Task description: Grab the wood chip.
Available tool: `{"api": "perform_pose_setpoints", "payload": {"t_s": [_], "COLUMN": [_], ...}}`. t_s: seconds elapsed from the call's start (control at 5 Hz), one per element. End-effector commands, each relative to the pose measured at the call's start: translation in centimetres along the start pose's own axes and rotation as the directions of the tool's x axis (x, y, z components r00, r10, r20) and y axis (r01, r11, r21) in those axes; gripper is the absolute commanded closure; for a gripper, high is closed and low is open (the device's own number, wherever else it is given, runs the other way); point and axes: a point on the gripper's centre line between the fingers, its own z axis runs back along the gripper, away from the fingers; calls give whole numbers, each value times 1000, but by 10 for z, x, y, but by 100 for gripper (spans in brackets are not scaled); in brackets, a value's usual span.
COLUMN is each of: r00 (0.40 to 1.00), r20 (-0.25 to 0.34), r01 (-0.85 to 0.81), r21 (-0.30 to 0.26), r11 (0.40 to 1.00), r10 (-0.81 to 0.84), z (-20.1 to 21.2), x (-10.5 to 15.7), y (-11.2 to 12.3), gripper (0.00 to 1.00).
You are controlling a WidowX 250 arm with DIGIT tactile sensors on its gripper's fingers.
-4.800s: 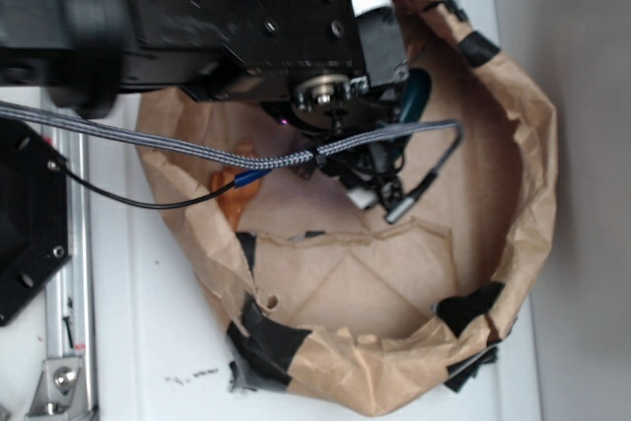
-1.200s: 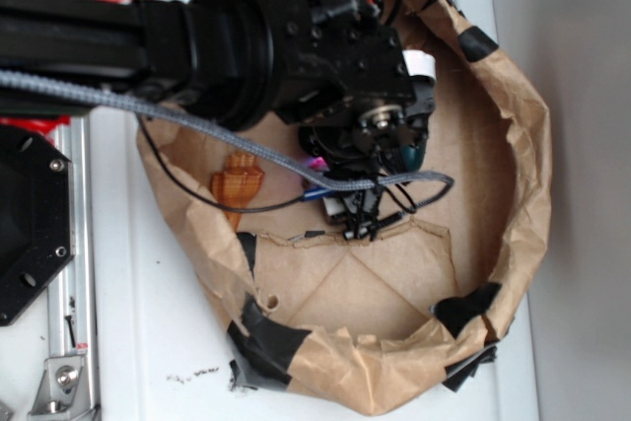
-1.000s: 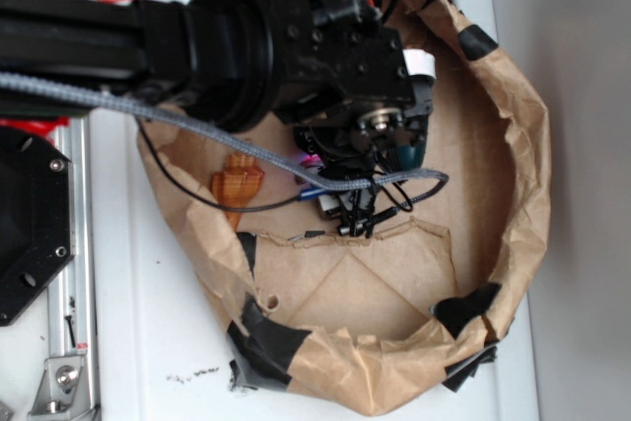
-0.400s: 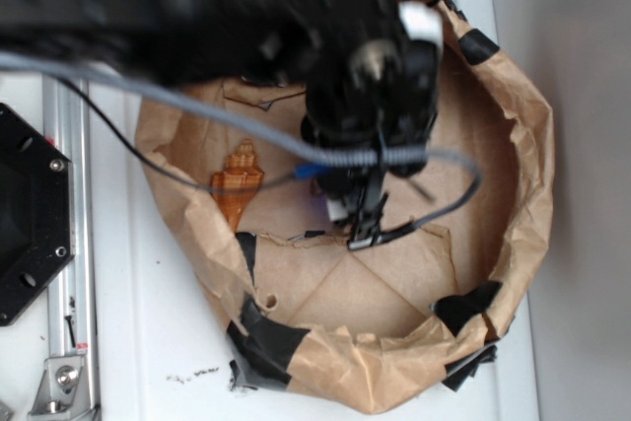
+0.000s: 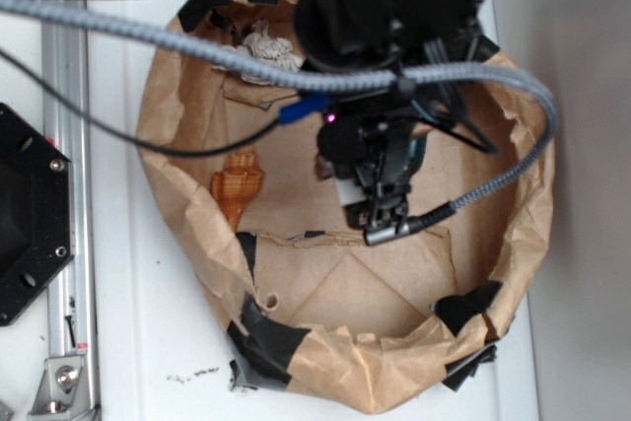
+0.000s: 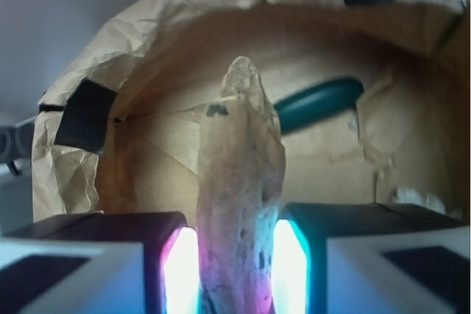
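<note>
Gripper (image 6: pixel 237 255) is clamped on the wood chip (image 6: pixel 239 204), pinched upright between both pads, and has risen from the paper basin (image 5: pixel 532 194) floor since a moment ago, indicating the grab succeeded.

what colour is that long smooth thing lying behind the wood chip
Dark teal-green, clearest in the wrist view: the oblong lies behind the wood chip.

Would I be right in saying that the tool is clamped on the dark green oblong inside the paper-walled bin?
Not quite: the wrist view shows the tool clamped on the wood chip. The dark green oblong lies free behind it, inside the paper-walled bin.
</note>
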Motion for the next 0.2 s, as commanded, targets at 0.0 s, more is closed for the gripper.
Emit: {"api": "perform_pose_setpoints", "payload": {"t_s": [0.0], "r00": [998], "r20": [58], "r01": [10], "r21": [61], "r11": [998], "r10": [-14], "z": [7], "x": [-4], "y": [0], "gripper": [100]}}
